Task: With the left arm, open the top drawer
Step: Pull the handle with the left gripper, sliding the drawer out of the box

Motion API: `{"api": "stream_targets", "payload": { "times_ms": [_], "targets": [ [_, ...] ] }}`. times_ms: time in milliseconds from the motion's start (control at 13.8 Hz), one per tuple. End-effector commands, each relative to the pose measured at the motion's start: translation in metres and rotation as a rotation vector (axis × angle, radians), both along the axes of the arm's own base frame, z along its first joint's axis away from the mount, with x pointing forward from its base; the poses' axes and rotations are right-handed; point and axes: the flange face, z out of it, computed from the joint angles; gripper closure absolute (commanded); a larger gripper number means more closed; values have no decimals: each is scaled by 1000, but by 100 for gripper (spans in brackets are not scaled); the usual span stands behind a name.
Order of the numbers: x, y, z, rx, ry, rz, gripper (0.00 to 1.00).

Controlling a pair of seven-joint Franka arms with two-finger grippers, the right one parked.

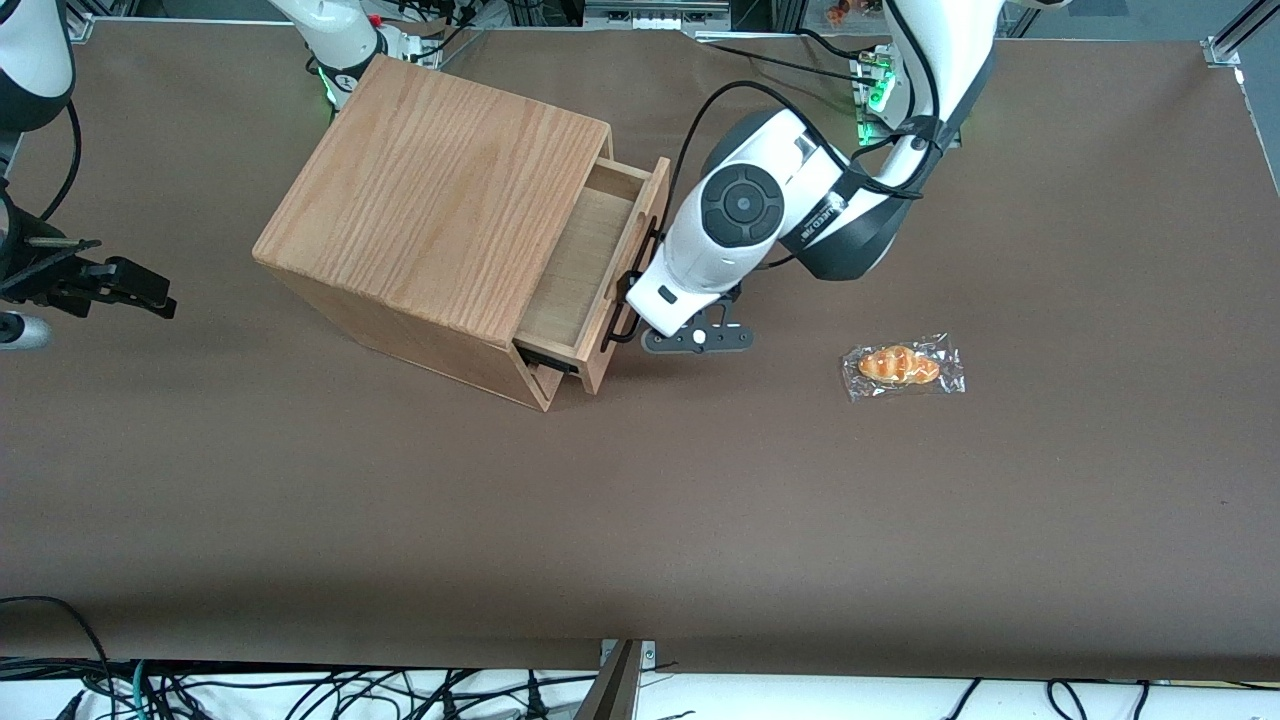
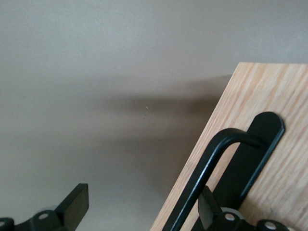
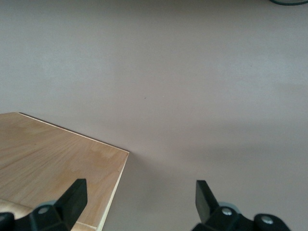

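top drawer (image 1: 585, 265) partly out (gripper (image 1: 632, 300) at handle (image 1: 628, 290)).

Wrapped bread roll (image 1: 902, 366) on brown table (image 1: 900, 520), toward the working arm's end, cables (image 1: 300, 690) along the table edge

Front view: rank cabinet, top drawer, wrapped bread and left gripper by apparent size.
1. Cabinet, clearly largest.
2. Top drawer, the pulled-out part that shows.
3. Wrapped bread and gripper at the drawer's handle: unsure, since the arm hides most of the gripper.
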Motion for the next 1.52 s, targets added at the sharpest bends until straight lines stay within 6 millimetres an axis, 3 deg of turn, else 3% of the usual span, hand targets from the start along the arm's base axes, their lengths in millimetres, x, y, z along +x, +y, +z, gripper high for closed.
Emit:
{"api": "stream_targets", "payload": {
  "times_ms": [0,578,1445],
  "targets": [
    [-1,9,11,21,-13,-13,0],
    [11,31,11,55,-13,2,0],
    [22,49,10,60,-8,27,0]
  ]
}}
